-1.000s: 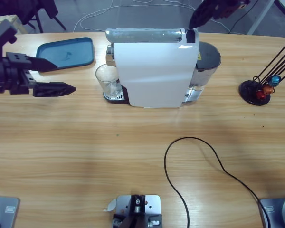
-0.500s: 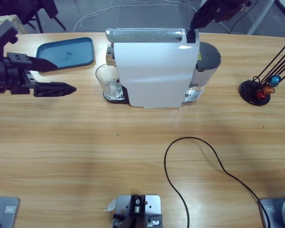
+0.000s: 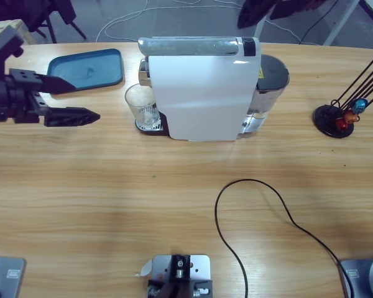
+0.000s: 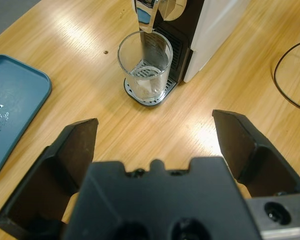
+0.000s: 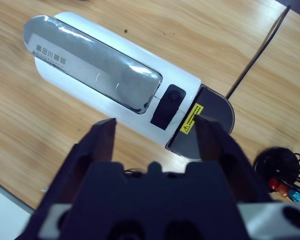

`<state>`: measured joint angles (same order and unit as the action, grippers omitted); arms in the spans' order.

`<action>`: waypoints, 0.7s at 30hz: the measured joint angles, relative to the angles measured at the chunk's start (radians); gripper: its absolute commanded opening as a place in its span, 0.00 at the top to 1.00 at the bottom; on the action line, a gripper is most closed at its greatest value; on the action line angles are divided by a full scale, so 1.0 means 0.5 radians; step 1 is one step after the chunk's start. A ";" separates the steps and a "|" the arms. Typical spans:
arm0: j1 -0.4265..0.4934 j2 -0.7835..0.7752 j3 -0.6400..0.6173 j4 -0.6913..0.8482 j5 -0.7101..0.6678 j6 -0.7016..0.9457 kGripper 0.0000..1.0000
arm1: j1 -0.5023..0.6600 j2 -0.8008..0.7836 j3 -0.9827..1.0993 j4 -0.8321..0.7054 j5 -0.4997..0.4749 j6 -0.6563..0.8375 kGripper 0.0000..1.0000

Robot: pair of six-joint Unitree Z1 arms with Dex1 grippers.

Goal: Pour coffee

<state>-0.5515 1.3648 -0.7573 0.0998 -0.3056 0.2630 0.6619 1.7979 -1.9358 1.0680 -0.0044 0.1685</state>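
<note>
Capsule coffee machine standing upright at the far middle of the wooden table, white flank facing the near side in the high view, its silver top lid and black button facing the right wrist camera. A clear drinking glass stands upright on the machine's drip grate, directly under the chrome spout; it appears empty, though a film of water at its base cannot be ruled out from these views.

Left gripper, jaws spread wide and holding nothing, lies level with the glass but apart from it, beside the blue tray. Right gripper, jaws likewise parted and empty, hangs above the machine's button end; in the high view only its dark tip shows at the top edge.

Handling, as judgement: the glass is light, rigid, smooth-walled and breakable, so it would be taken across its mid-height with opposed jaws and moderate force, kept upright, and drawn straight off the grate clear of the spout. The machine is heavy and stable; its button calls for a short press from above, not a grasp.

Also present: a capsule rack with coloured pods at the right, and a black cable looping over the near table
</note>
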 measured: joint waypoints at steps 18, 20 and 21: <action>0.000 0.000 -0.014 0.000 -0.016 0.000 0.00 | 0.002 -0.051 0.086 0.000 -0.040 0.004 0.00; 0.000 0.000 -0.014 0.000 -0.022 0.000 0.00 | 0.003 -0.123 0.126 0.000 -0.054 0.004 0.00; 0.000 0.000 -0.014 0.000 -0.028 0.000 0.00 | 0.003 -0.162 0.148 -0.001 -0.059 0.004 0.00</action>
<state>-0.5515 1.3648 -0.7645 0.0998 -0.3194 0.2630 0.6632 1.7168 -1.8618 1.0677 -0.0339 0.1707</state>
